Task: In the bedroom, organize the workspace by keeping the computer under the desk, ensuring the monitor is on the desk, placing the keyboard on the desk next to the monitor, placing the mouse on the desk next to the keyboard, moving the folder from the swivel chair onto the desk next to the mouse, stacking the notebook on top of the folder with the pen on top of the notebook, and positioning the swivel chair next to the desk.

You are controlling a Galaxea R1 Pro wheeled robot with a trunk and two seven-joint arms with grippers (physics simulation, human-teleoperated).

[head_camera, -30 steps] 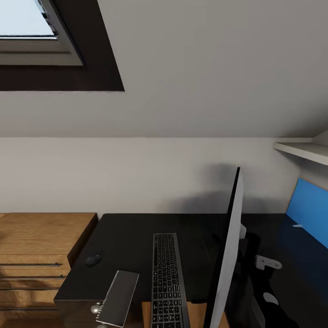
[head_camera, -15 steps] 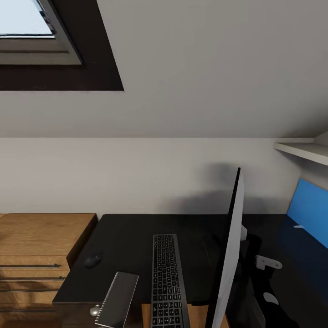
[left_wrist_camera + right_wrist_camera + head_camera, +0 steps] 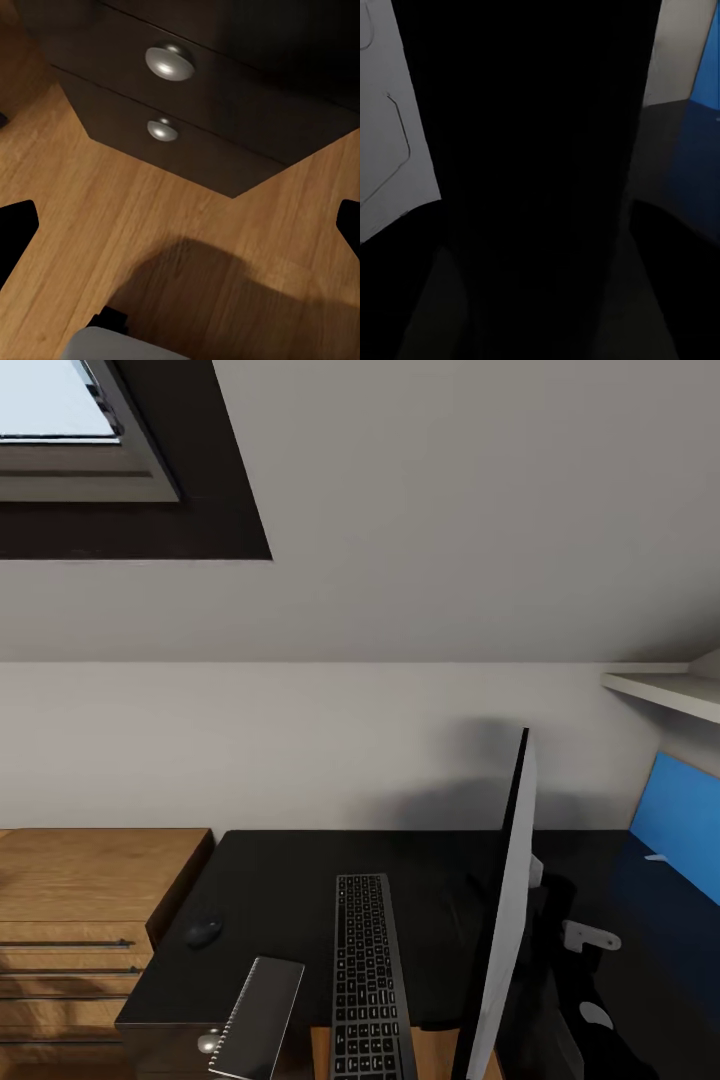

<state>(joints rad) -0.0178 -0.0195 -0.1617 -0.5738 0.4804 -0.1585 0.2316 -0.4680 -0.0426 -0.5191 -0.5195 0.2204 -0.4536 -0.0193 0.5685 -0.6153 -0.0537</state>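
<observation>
Dresser (image 3: 90, 920) in light wood sat lower left of head view, beside the desk (image 3: 290, 870). Mouse (image 3: 203, 932) lay near desk's left edge. Notebook (image 3: 262, 1015) overhung the front edge, long axis running toward the wall, slightly tilted. Keyboard (image 3: 368, 975) lay lengthwise front-to-back, front end past the desk edge. Monitor (image 3: 505, 920) stood edge-on right of it, blue wall panel (image 3: 680, 820) far right. Left wrist view added the desk's drawer knobs (image 3: 169, 61) over wood floor (image 3: 112, 225); left gripper (image 3: 180, 225) fingertips sat wide apart. Right wrist view mostly black; right pincer state unclear.
</observation>
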